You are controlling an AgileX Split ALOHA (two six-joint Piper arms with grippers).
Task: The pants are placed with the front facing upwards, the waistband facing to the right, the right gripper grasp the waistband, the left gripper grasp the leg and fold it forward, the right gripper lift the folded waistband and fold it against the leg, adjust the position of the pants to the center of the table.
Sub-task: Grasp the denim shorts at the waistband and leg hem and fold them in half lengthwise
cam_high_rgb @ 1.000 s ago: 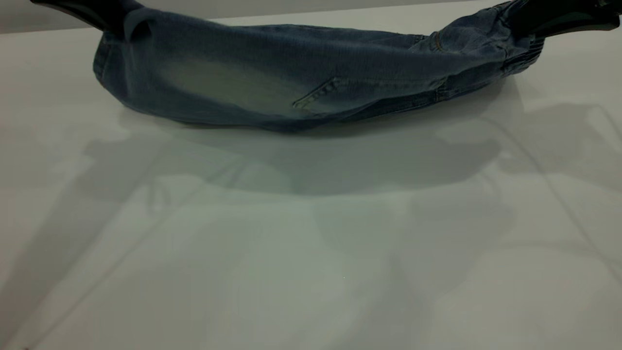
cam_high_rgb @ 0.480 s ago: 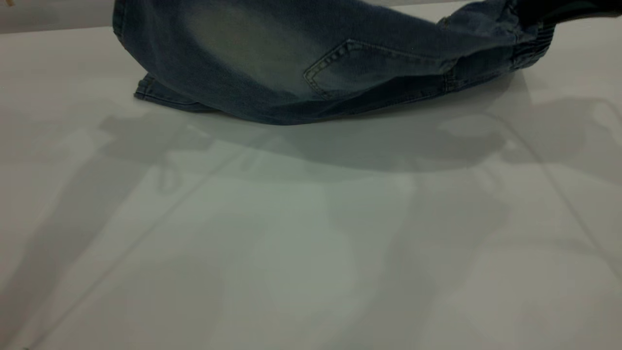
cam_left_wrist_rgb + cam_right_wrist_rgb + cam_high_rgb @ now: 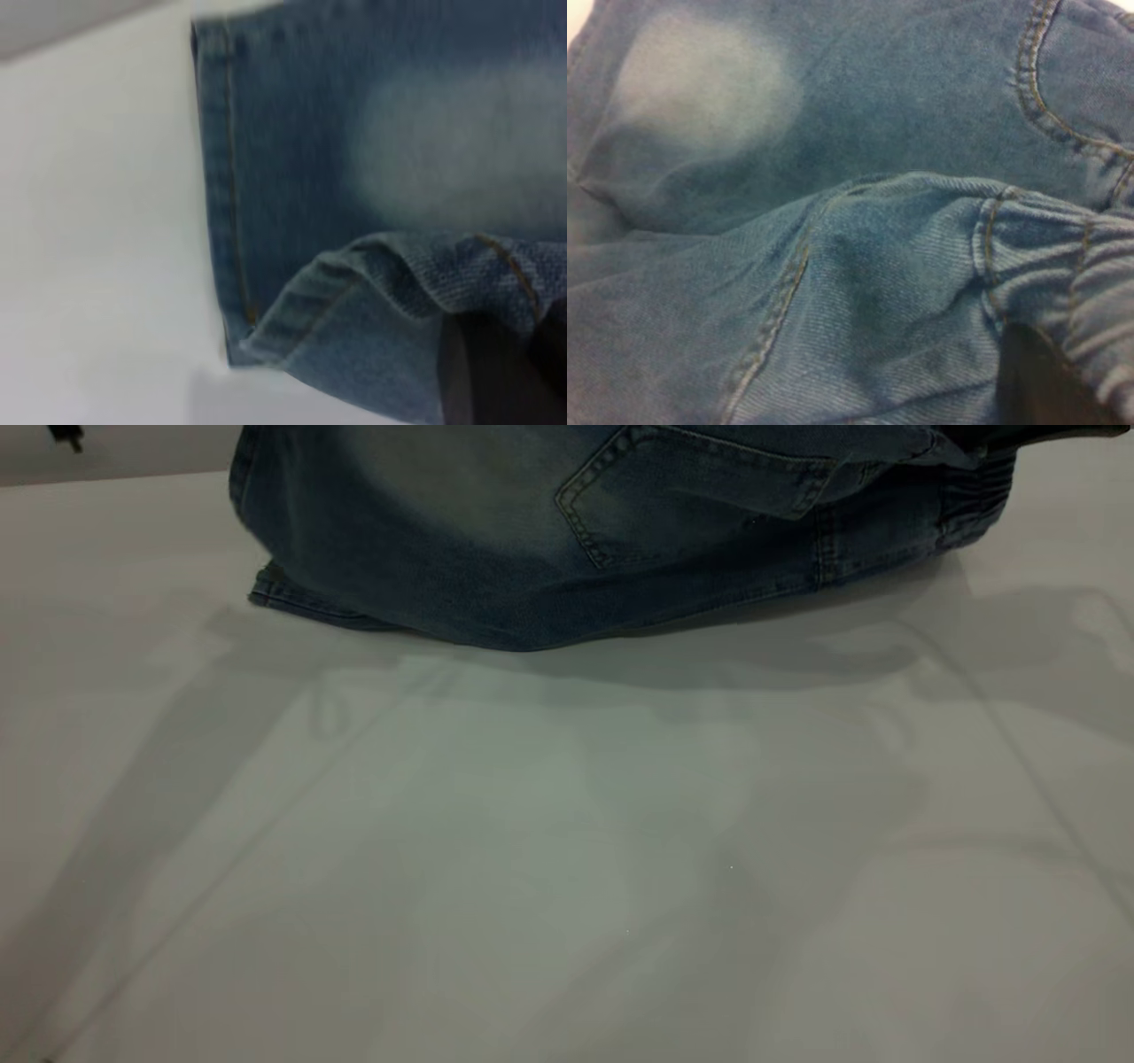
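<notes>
Pants (image 3: 496,540) mid fold-forward, hem resting on table (image 3: 567,850). Left gripper (image 3: 500,372) pinching leg, right gripper (image 3: 1036,381) pinching waistband (image 3: 1063,266). Next, I'd guess: lay flat, then release leg.

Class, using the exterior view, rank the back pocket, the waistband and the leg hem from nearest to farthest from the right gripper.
The right gripper grips at the top right edge.
1. Waistband, far right, in its fingers.
2. Back pocket, middle.
3. Leg hem, far left.
The left gripper holds the pants by a leg, outside that view.
</notes>
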